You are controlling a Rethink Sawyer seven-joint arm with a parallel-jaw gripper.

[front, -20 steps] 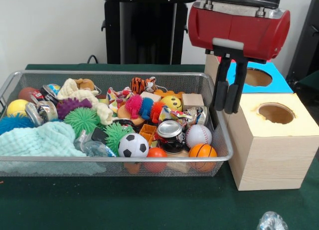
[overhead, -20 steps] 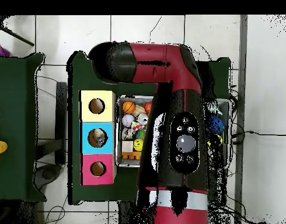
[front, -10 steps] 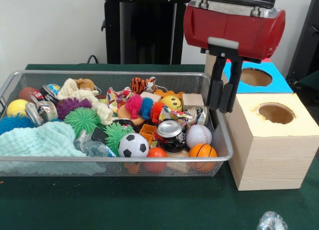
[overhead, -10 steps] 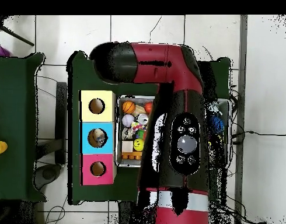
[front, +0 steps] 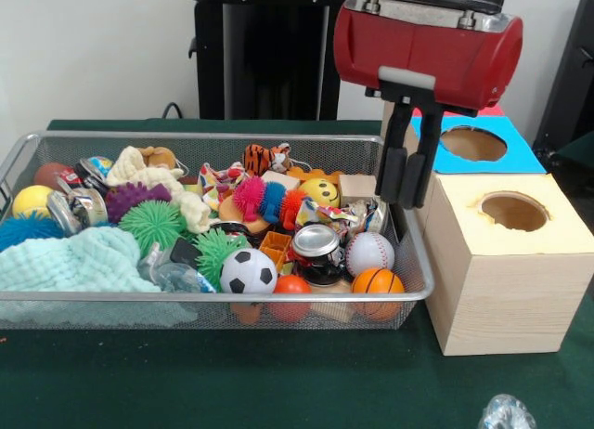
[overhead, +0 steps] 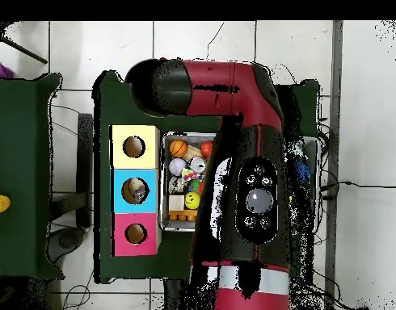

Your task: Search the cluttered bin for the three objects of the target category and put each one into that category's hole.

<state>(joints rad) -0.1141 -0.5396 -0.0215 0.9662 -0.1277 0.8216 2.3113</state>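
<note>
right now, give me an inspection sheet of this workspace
surface: green table, crumpled foil piece at its near edge.
job's things: wire bin full of toys; wooden box, blue box, pink box, each with a hole.
clutter: soccer ball, baseball, basketball, can, spiky balls, teal cloth.
grippers: gripper shut, empty, above the bin's end by the boxes.
cables: loose cables on floor.
surroundings: tiled floor, side tables.

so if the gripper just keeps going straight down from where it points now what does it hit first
Probably the right end of the wire bin. The gripper points down near the bin's right rim, by the small wooden block and baseball. Depth is unclear, so it could meet the rim itself.
</note>
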